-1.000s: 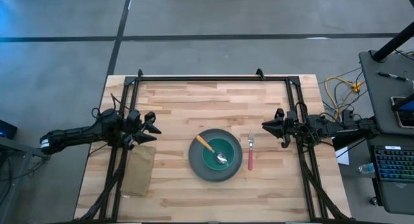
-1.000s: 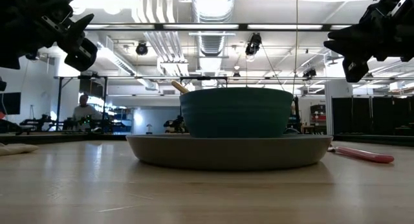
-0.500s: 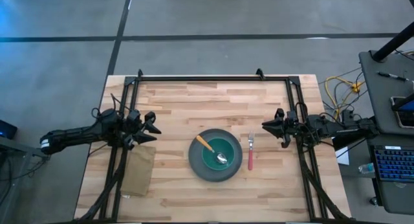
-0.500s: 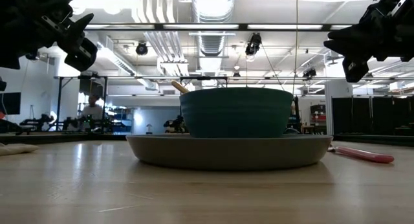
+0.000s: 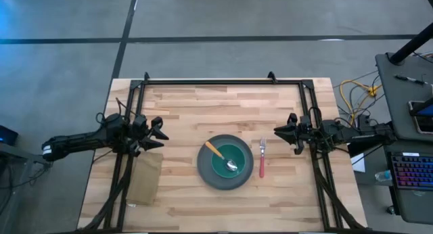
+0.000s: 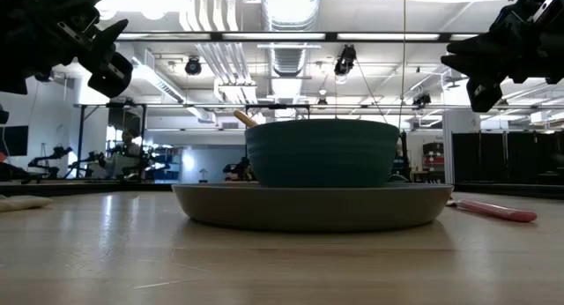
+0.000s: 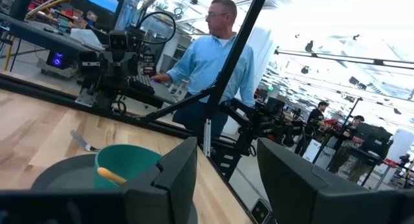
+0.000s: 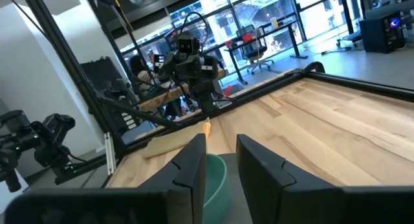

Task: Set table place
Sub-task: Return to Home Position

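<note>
A teal bowl (image 5: 229, 164) stands on a round grey plate (image 5: 206, 173) at the table's middle. An orange-handled spoon (image 5: 218, 153) lies in the bowl, its handle leaning on the rim. A pink-handled fork (image 5: 262, 161) lies flat on the table right of the plate. My left gripper (image 5: 161, 134) hovers open and empty above the table left of the plate. My right gripper (image 5: 279, 131) hovers mostly shut and empty right of the fork. The bowl also shows in the left wrist view (image 7: 126, 162) and the right wrist view (image 8: 215, 175).
A tan folded cloth (image 5: 145, 178) lies flat at the table's left, below my left gripper. The black frame (image 5: 216, 80) runs along the table's edges. A person in a blue shirt (image 7: 217, 62) stands beyond the table. A desk with a keyboard (image 5: 409, 173) stands at the right.
</note>
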Motion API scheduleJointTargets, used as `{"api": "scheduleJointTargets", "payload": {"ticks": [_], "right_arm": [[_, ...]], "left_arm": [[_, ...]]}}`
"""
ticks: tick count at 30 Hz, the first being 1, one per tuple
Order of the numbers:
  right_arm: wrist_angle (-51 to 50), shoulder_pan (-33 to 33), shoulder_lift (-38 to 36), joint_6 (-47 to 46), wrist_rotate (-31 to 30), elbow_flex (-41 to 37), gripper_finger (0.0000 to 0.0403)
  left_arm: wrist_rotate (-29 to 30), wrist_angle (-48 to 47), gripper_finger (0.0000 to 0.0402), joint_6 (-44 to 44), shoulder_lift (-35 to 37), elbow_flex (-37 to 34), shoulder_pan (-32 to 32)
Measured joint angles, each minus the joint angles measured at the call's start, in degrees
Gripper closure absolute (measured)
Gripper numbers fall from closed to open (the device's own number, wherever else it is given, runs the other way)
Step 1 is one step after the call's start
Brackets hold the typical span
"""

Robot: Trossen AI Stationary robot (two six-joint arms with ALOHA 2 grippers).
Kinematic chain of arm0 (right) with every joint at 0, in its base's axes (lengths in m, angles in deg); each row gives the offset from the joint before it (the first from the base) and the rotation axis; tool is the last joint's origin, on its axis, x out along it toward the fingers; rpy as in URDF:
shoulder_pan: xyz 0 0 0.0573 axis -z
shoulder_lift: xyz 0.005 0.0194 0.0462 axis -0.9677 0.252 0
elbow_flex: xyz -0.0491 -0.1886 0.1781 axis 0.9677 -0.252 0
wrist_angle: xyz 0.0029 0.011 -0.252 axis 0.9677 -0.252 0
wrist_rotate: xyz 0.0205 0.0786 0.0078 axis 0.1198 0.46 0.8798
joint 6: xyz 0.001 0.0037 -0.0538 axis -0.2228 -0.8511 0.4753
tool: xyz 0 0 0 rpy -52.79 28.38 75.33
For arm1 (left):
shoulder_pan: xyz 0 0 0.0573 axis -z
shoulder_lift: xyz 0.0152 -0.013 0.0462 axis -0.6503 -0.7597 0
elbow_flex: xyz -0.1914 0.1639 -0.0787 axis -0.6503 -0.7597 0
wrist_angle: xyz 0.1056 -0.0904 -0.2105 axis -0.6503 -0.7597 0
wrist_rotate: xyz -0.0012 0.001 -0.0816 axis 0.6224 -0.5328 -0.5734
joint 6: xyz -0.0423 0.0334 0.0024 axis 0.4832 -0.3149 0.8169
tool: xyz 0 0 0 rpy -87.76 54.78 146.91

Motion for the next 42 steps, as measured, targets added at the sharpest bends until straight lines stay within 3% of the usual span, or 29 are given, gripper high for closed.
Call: {"api": "scheduleJointTargets", "payload": {"ticks": [42], "right_arm": [[0.0,0.0,0.0,0.0,0.0,0.0,0.0321]], "left_arm": [[0.0,0.0,0.0253,0.0,0.0,0.0,0.0]]}}
